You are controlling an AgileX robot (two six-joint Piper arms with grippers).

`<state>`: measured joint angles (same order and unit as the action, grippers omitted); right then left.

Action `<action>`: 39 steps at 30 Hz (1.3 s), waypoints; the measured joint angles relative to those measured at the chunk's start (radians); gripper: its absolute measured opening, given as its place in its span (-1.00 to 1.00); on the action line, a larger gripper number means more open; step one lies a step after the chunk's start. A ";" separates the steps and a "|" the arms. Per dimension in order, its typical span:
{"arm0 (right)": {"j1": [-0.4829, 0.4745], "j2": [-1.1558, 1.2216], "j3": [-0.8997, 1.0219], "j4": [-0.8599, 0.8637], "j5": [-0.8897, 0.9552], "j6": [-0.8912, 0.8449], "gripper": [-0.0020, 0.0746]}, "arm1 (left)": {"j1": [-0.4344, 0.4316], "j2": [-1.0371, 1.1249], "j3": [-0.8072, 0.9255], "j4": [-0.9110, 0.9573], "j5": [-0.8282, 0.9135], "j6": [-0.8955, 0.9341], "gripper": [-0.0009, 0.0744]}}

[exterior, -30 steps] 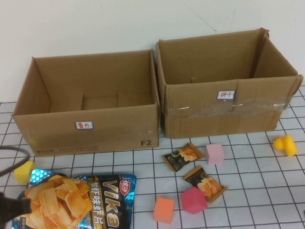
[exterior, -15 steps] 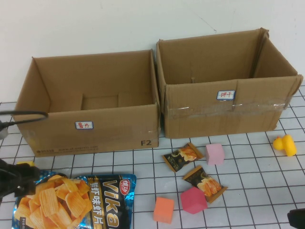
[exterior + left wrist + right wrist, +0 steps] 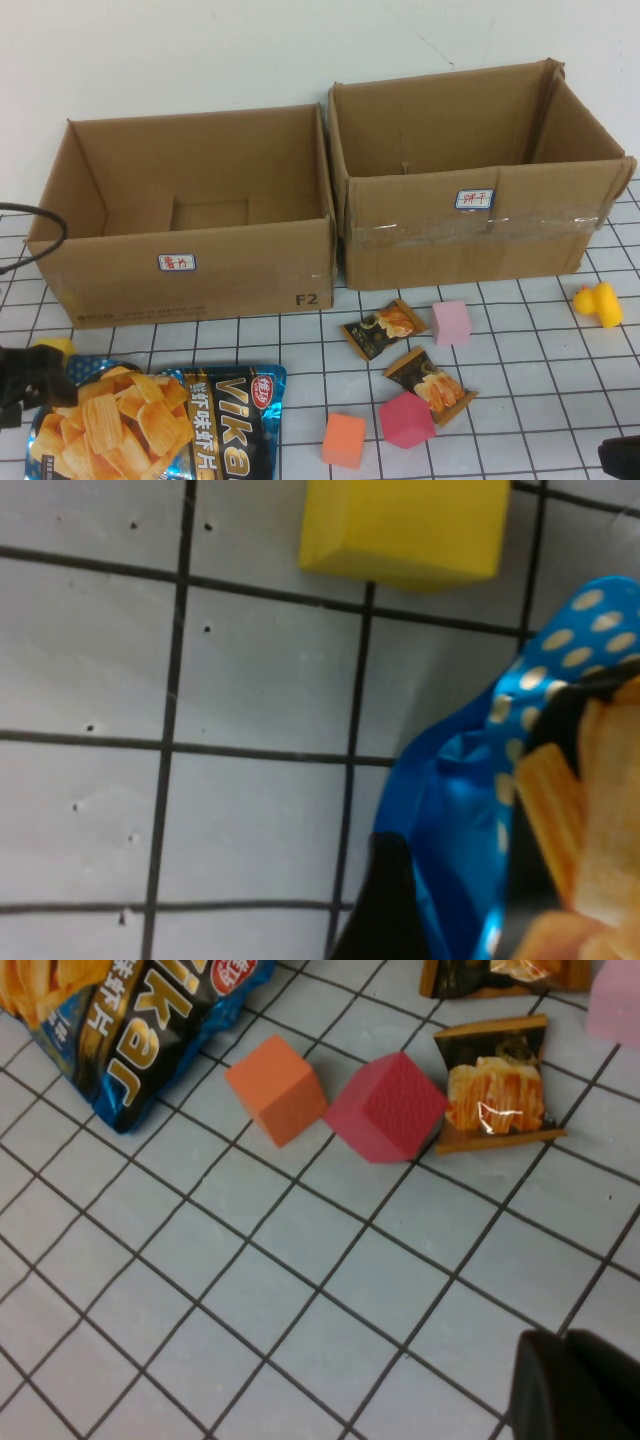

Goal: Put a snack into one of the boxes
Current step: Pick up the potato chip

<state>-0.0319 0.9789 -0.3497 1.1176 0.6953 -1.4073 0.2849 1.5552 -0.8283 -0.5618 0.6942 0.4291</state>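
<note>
Two grippers: left gripper (image 3: 25, 385) at near-left bench edge, touching the bag; right gripper (image 3: 622, 458) near-right corner; left finger state can't tell, right shut and empty
Chip bag (image 3: 160, 422): near-left, flat, light, crinkly, slippery (pinch sealed edge)
Boxes: left box (image 3: 190, 268), right box (image 3: 470, 235), far edge, open

High view faces the boxes (image 3: 330, 190); wrist views look straight down, close.

Left end effector (image 3: 30, 378) hides most of the yellow block (image 3: 52, 348) (chip bag (image 3: 160, 420) cut off below).
</note>
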 joint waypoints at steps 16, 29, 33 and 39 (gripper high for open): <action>0.000 0.001 0.000 0.031 0.006 -0.033 -0.95 | 0.000 0.153 -0.006 -0.124 0.036 0.126 0.39; 0.000 0.001 0.000 0.043 0.004 -0.045 -0.95 | 0.001 0.164 -0.016 -0.153 0.068 0.147 -0.11; 0.000 0.001 0.000 0.043 0.004 -0.047 -0.95 | 0.001 0.167 -0.054 -0.178 0.161 0.168 -0.46; 0.000 0.001 0.000 0.043 0.004 -0.051 -0.95 | 0.001 0.162 -0.091 -0.287 0.332 0.267 -0.70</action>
<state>-0.0319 0.9801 -0.3497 1.1608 0.6990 -1.4587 0.2857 1.7171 -0.9189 -0.8492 1.0264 0.6965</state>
